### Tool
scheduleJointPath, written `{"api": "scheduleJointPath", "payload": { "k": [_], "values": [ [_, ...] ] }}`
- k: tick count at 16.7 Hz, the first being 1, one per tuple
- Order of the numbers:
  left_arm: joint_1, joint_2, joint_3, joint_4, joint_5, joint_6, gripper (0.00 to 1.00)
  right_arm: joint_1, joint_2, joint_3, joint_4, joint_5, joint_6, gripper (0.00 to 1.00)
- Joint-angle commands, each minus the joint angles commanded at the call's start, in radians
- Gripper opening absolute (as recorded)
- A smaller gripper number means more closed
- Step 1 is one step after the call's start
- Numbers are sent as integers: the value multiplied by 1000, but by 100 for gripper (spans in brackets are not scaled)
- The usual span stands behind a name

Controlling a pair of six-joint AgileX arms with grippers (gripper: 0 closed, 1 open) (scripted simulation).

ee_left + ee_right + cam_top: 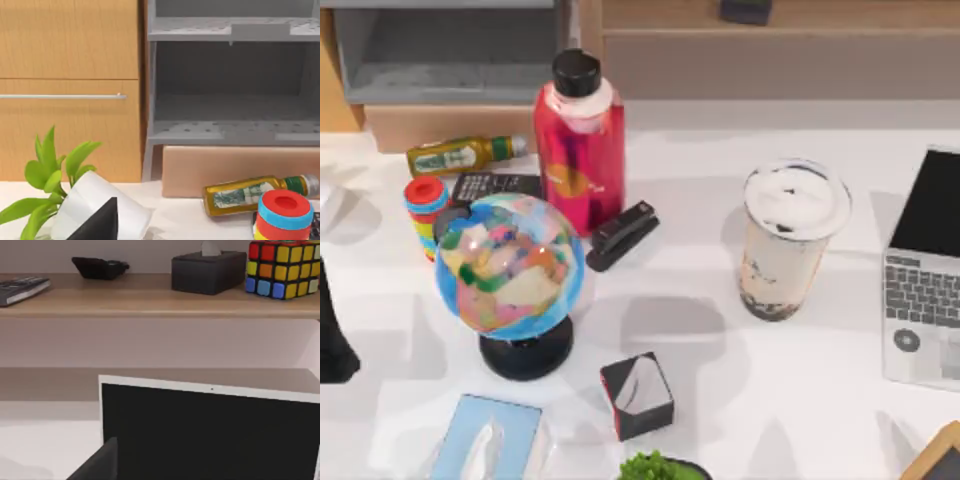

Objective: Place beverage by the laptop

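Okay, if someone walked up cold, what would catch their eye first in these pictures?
Probably the colourful globe on its black stand at the table's left, with the tall red bottle standing just behind it. Next, the milk tea cup with its foamy top, standing upright right of centre, a short gap from the silver laptop at the right edge.

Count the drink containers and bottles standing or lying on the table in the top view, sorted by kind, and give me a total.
Milk tea cup: 1
Tall red bottle: 1
Small green-yellow bottle, lying on its side: 1
Total: 3
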Motion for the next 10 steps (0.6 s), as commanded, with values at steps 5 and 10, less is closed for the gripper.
{"api": "scheduleJointPath", "payload": {
  "k": [5,10],
  "values": [
    [0,0,0,0,0,0,100,61,62,28,64,39,14,100],
    [0,0,0,0,0,0,100,342,370,125,376,219,68,100]
  ]
}}
